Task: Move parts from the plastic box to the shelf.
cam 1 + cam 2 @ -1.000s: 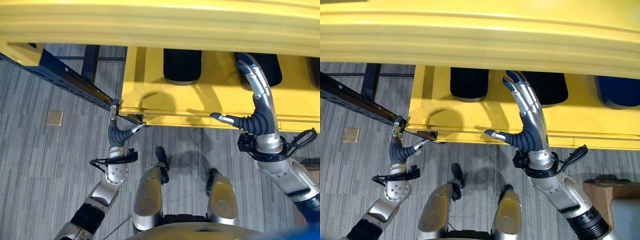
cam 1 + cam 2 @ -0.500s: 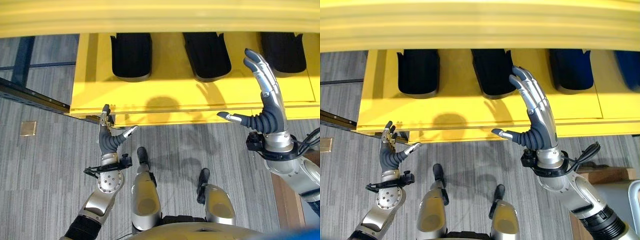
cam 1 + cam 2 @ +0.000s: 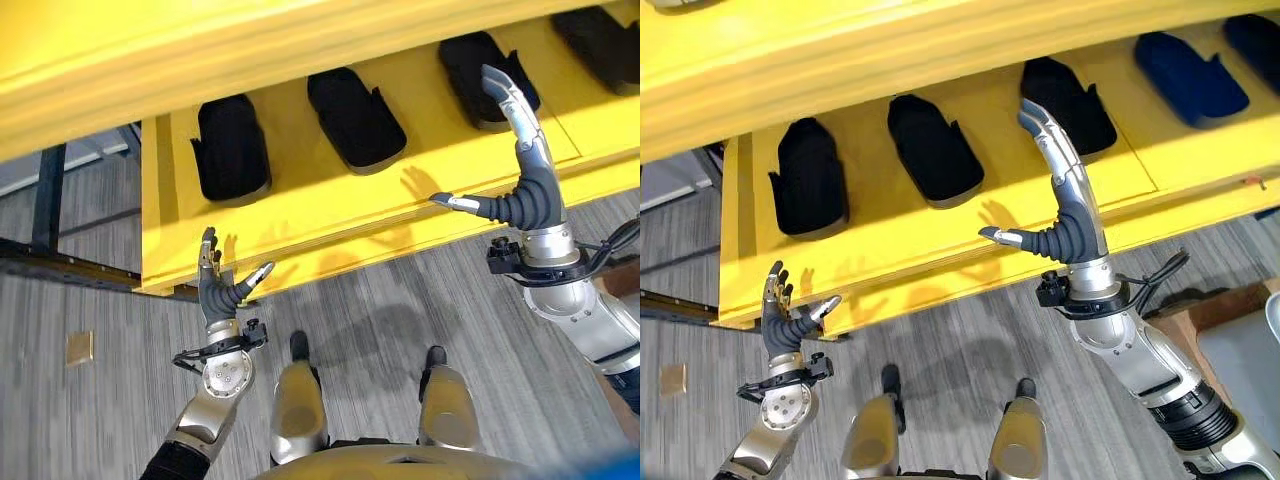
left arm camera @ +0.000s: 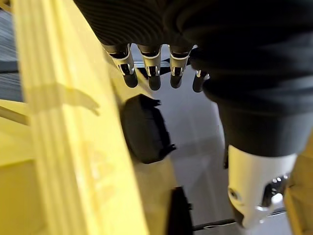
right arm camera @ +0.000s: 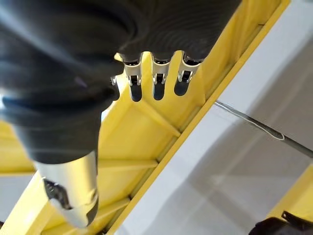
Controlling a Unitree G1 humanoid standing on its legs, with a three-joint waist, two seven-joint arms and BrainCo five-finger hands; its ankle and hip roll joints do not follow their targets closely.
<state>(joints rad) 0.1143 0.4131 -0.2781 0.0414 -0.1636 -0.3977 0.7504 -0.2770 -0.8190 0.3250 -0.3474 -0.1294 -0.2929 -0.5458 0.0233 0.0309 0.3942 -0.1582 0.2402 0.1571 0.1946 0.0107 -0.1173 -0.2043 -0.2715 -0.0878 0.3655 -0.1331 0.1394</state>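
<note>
**Both hands raised, empty, at the yellow shelf**

The right hand (image 3: 1068, 215) reaches upright over the yellow shelf (image 3: 940, 240), fingers straight, thumb spread, just beside a black part (image 3: 1070, 105). The left hand (image 3: 218, 282) stands open-fingered at the shelf's front corner, below another black part (image 3: 231, 150).

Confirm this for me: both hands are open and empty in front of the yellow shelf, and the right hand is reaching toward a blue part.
One detail is wrong. In the right eye view the right hand reaches up toward a black part, not the blue part, which lies further to its right. The rest holds: the left hand and the right hand are open and empty in front of the yellow shelf.
</note>
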